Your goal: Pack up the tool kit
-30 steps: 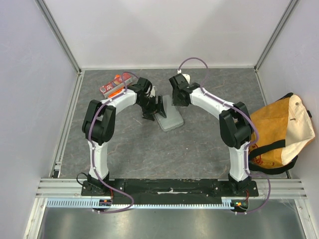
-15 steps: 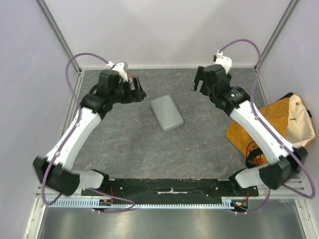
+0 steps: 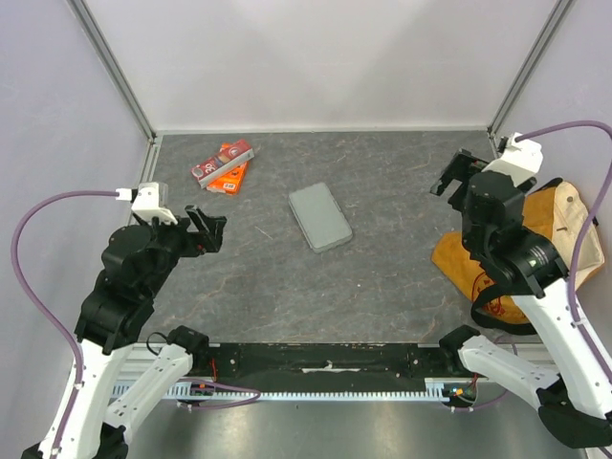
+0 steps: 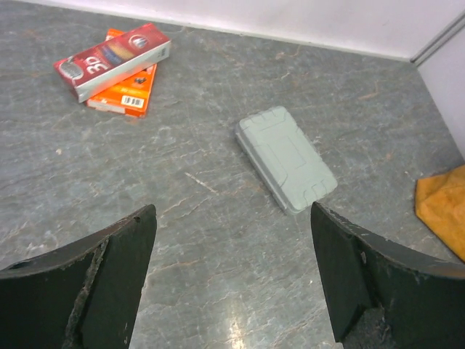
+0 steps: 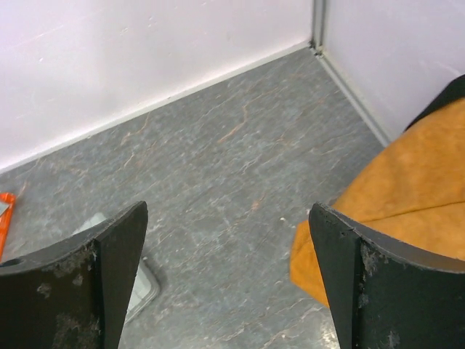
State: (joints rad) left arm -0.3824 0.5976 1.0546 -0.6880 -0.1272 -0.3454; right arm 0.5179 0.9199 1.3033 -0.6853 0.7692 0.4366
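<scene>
The tool kit (image 3: 320, 217) is seen as a flat grey case lying shut on the grey tabletop (image 3: 382, 277), a little beyond the middle and turned at a slant, its far end pointing left. A moulded pattern of ribs is shown on its lid in the left wrist view. Nothing is touching it.

The left pincer (image 3: 206, 229) is held above the left side of the tabletop, well apart from the case. Its jaws are spread wide and nothing is held between them. In its own wrist view the case is seen beyond the tips of the two dark fingers (image 4: 109, 283).

The right pincer (image 3: 457, 177) is raised at the far right, near the corner of the enclosure. Its jaws are likewise wide apart and nothing is gripped.

Two red-orange packets (image 3: 222, 164), one lying partly across the other, are found at the far left of the tabletop, well apart from the case. A tan canvas bag (image 3: 535, 239) with black straps is set against the right wall, just beside the right arm, and its orange-tan cloth is caught in the right wrist view.
</scene>
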